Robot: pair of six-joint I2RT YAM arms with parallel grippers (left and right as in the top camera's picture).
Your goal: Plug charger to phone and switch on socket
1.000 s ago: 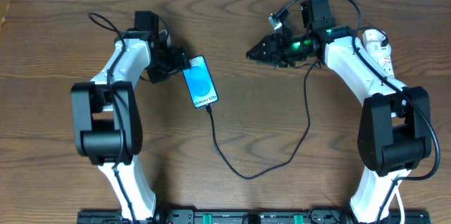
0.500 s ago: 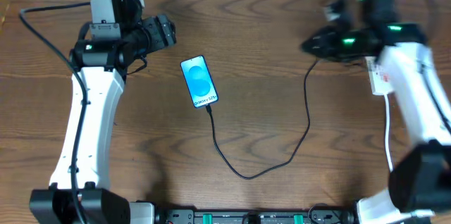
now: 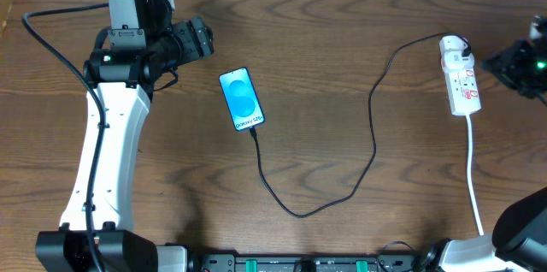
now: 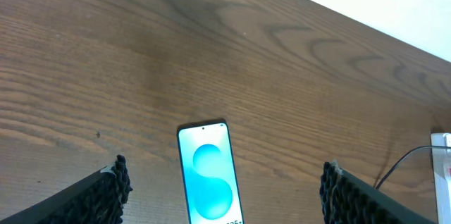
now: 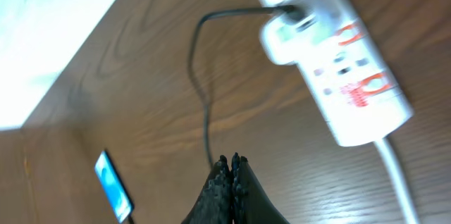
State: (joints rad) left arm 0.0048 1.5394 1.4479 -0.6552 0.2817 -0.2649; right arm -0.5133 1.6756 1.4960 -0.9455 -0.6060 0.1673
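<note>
Charger plugged in, switch state unclear
We see the charger (image 3: 373,127) joining phone (image 3: 242,98) and socket (image 3: 460,78); left gripper (image 4: 224,182) apart, right gripper (image 5: 228,162) together.

table (image 3: 342,32): grained wood; socket (image 3: 461,84): glossy white plastic; phone (image 3: 242,98): glossy screen

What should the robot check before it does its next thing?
1. Charger tip in the phone: ok, the cable meets the phone's bottom edge.
2. Charger's other end in the socket: ok, it sits in the end outlet.
3. Socket switched on: cannot tell, the right wrist view is too blurred.
4. Left tool clear of the phone: ok, open and apart from it.
5. Right tool ready to press: ok, shut, near the socket but not touching.
</note>
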